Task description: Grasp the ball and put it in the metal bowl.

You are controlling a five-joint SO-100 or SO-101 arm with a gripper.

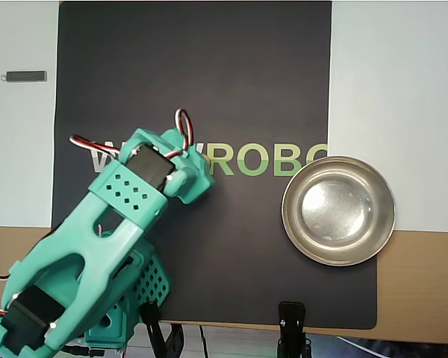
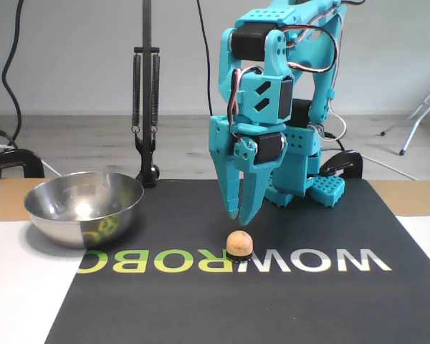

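Right now the ball (image 2: 239,244) sits on the dark mat (image 2: 287,301), on the printed lettering about midway along it, resting on what looks like a small dark base that would keep it from rolling. Directly above it, apart from it, hangs the gripper (image 2: 242,215), pointing straight down with its fingers drawn close together, only a slim gap showing at the tips; it holds nothing. That pose reads as lining up over the ball, and the fingers would likely need to spread before descending to straddle it. From overhead the ball is hidden under the arm (image 1: 97,246), which reaches in from the mat's near-left corner, so only the fixed view shows the gap between tips and ball. The bowl (image 2: 84,208) stands well apart, at the left of the fixed view, straddling the mat's edge and the pale table (image 2: 21,287); overhead it lies at the mat's right edge (image 1: 338,210), empty. Its wide mouth should make the drop forgiving.
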